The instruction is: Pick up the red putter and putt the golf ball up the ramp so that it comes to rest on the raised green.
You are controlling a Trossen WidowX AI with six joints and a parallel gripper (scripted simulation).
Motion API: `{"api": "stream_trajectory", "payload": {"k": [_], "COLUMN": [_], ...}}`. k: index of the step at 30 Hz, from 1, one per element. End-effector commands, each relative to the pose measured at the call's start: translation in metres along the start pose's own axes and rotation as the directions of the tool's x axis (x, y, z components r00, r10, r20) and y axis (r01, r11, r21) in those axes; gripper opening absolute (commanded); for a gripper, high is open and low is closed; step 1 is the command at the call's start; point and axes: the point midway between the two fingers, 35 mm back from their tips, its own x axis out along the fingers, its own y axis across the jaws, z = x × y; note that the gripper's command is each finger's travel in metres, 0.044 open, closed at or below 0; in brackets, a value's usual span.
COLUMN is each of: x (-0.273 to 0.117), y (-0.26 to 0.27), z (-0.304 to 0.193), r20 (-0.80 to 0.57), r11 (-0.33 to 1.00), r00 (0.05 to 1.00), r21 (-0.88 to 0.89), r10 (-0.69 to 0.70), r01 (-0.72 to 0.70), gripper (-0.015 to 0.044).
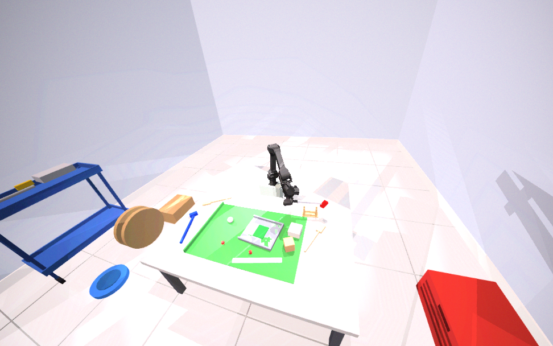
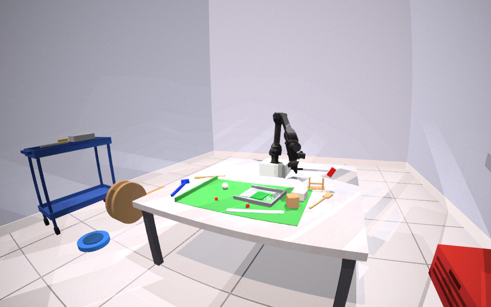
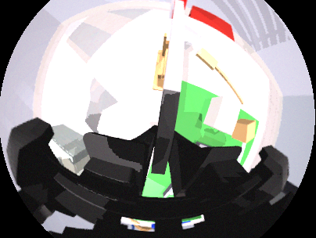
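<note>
1. The gripper (image 1: 288, 201) (image 2: 296, 170) (image 3: 160, 128) is clenched on the dark grip of the red putter (image 1: 324, 204) (image 2: 331, 171) (image 3: 177, 4), one finger on each side.
2. The putter has a black grip, a slim pale shaft and a blocky red head; the shaft runs outward from the fingers, and the head looks tilted in the exterior view.
3. The small wooden rack (image 1: 310, 215) (image 2: 315, 188) (image 3: 158, 70) stands near the putter, which is raised off it.
4. Beyond it, a white block (image 1: 294, 230) (image 2: 299, 193) (image 3: 221, 115) and a tan cube (image 1: 289, 244) (image 2: 292, 200) (image 3: 244, 131) sit by the mat's side edge.
5. The raised green (image 1: 260, 231) (image 2: 260, 195) is a bright green patch within a gray-walled frame (image 1: 255, 244) (image 2: 253, 202).
6. The golf ball (image 1: 230, 219) (image 2: 225, 185), round, white and smooth-looking, rests on the green mat (image 1: 211, 232) (image 2: 202, 197), apart from the frame.
7. A blue mallet-shaped club (image 1: 188, 229) (image 2: 180, 188) lies beside the mat.
</note>
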Motion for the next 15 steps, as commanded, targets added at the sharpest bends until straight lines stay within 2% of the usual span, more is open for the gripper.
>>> {"api": "stream_trajectory", "payload": {"k": [1, 8, 15], "x": [-0.028, -0.021, -0.032], "y": [0.001, -0.001, -0.023], "z": [0.009, 0.002, -0.031], "r20": [0.02, 0.003, -0.018], "r11": [1.0, 1.0, 0.989], "r00": [1.0, 1.0, 0.999], "r21": [-0.009, 0.011, 0.144], "r10": [-0.013, -0.009, -0.044], "r01": [0.013, 0.009, 0.046], "gripper": [0.0, 0.0, 0.0]}}
